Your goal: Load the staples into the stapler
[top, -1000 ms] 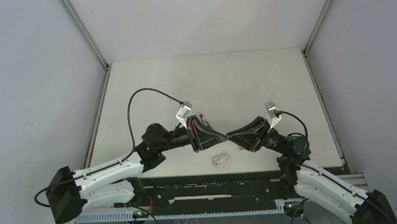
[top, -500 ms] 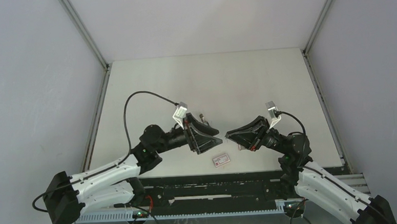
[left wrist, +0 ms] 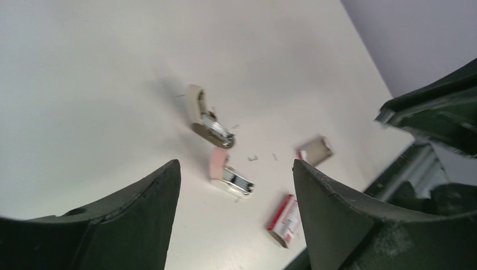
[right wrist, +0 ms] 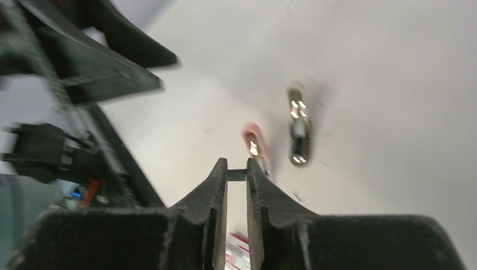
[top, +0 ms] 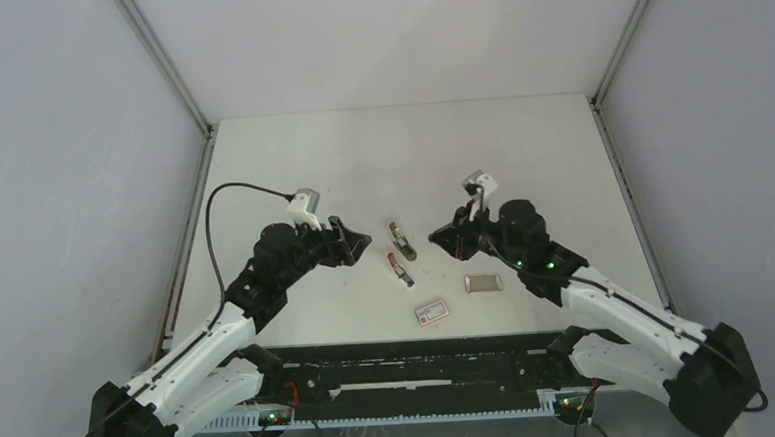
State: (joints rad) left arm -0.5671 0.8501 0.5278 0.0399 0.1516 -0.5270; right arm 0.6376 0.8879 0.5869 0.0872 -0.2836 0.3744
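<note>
Your left claw (top: 357,246) stands open, right claw (right wrist: 237,166) nearly shut; stapler (top: 399,268) and staples (top: 483,283) lie apart on the desk (top: 520,151).

Top external is looking steeply down from above and behind the arm bases, from far off, taking in the whole table (top: 520,151). Left wrist is looking rightward, low and close, past the left gripper (left wrist: 235,164). Right wrist is looking leftward, close and blurry, past the right gripper (right wrist: 237,163). All three are sharing the stapler (top: 399,268) (left wrist: 216,163) (right wrist: 253,140) and the labelled box (top: 430,312) (left wrist: 286,219) (right wrist: 236,250). Top and left wrist are also sharing the staples (top: 483,283) (left wrist: 316,151).
</note>
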